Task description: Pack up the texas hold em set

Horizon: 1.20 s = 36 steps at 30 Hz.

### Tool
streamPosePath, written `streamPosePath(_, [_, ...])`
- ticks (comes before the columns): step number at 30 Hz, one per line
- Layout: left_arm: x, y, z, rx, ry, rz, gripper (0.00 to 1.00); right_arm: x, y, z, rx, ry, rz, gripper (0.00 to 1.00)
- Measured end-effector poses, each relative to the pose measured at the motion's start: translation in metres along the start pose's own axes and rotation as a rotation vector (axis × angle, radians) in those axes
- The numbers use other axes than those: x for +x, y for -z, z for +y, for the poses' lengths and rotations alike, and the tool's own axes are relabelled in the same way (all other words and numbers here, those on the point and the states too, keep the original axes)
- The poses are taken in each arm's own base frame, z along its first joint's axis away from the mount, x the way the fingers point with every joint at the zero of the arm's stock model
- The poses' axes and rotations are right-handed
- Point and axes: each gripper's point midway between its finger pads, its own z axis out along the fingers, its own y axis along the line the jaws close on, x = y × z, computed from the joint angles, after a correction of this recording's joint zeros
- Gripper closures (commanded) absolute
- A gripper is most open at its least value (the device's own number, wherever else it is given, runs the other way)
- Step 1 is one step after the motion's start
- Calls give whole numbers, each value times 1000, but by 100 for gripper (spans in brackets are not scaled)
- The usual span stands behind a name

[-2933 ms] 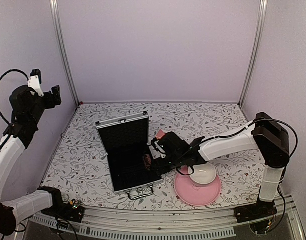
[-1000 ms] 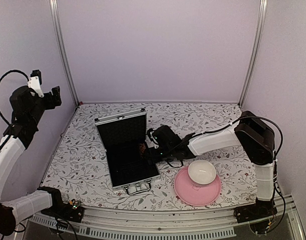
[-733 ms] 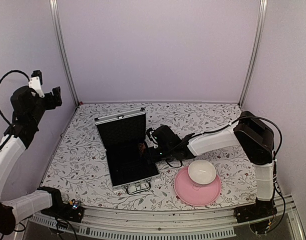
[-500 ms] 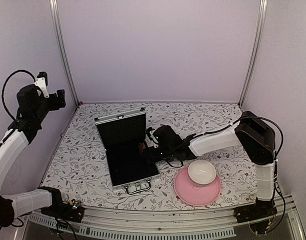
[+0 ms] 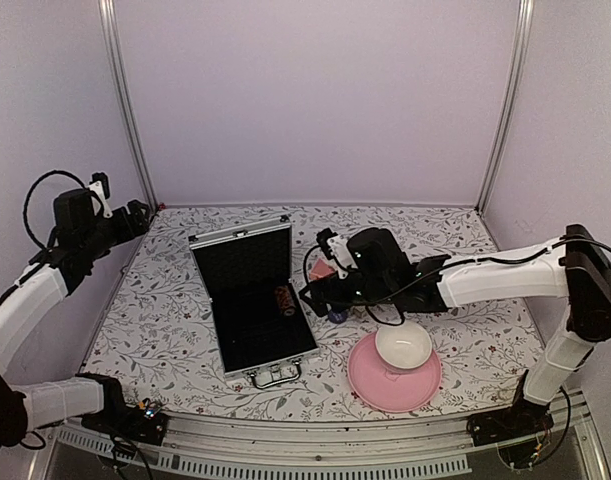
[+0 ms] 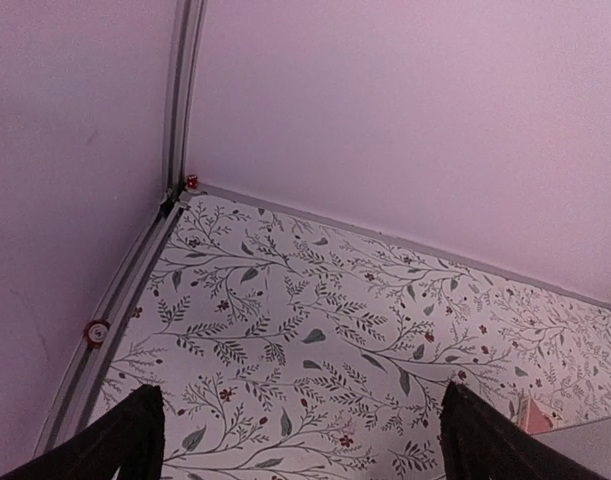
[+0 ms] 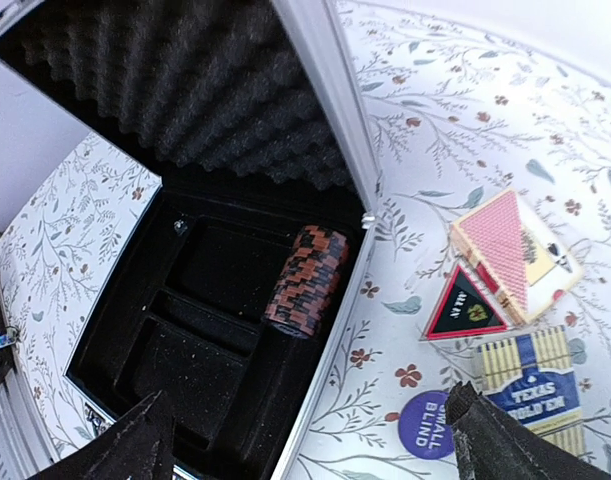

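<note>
At the near side, 5 o'clock on the table: a round pink plate (image 5: 370, 392) carries a white bowl (image 5: 403, 345); neither belongs to the set.
Case: the small silver aluminium briefcase (image 5: 240, 237) lies open at 7 o'clock of the centre, metal handle (image 5: 280, 382) nearest the arms, foam-lined lid upright at its far side.
Chips: the dark red chip stack (image 7: 305, 280) lies on its side in the black tray, against the wall at the case's 3 o'clock.
Loose pieces: all on the floral tablecloth (image 6: 315, 300) just outside that wall. These are the blue round disc (image 7: 429, 422), the gold-striped card box with a dark band (image 7: 530, 385) beside it, and farther off the red-and-pink card box (image 7: 505, 245), with a black-and-red triangular piece (image 7: 463, 305) touching its corner.
Right gripper (image 7: 305, 400): hovers over the case's right wall, jaws wide, nothing between them.
Left gripper (image 6: 300, 400): raised at 9 o'clock, well apart from the case, jaws wide and empty.
Step in hand: probably fetching the next loose piece.
Doing it well: come straight down, pinch a box across its narrow sides, and take the flat disc by its rim. Lower each into a free compartment, clear of the upright lid. Leave the lid until all is in.
</note>
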Motion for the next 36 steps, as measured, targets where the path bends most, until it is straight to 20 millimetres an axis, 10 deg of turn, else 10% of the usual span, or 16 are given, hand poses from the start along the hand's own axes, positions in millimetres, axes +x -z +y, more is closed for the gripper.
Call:
streamPosePath(11, [36, 11, -22, 134, 50, 71, 5, -62, 62, -42, 94, 18, -167, 1])
streamPosePath(23, [56, 4, -34, 212, 24, 44, 4, -22, 82, -188, 297, -173, -47, 1])
streamPosePath(36, [43, 10, -27, 201, -5, -136, 4, 34, 6, -186, 223, -81, 228, 4])
